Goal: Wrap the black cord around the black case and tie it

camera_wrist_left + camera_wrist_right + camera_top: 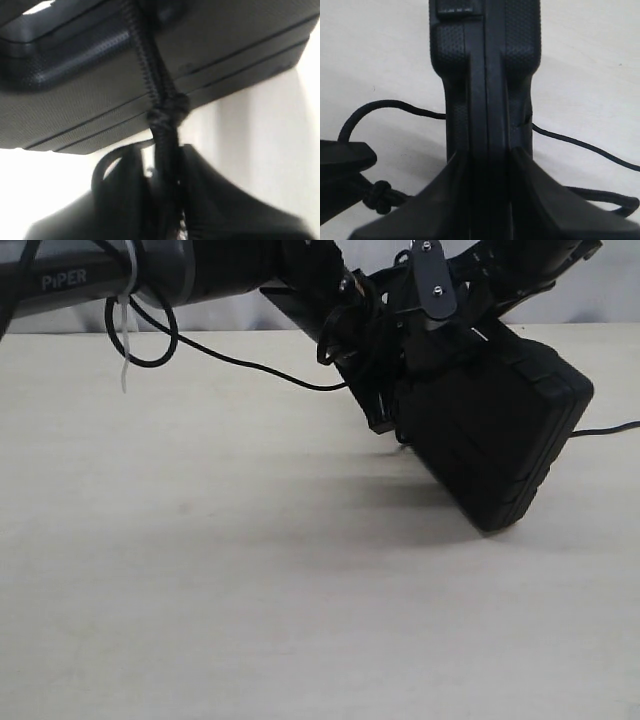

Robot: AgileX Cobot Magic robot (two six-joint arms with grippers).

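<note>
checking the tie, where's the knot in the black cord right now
Left wrist view: the knot on the black cord is clear of the black case's seamed edge, just ahead of the left fingers.

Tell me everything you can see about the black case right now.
The black case is a flat rectangular box of matte, pebble-textured black plastic with rounded corners and seam lines along its edge. It hangs tilted over the table, one corner lowest; whether that corner touches is unclear. The right gripper clamps its edge between both fingers. The black cord crosses its edge, a knot clear of it.
</note>
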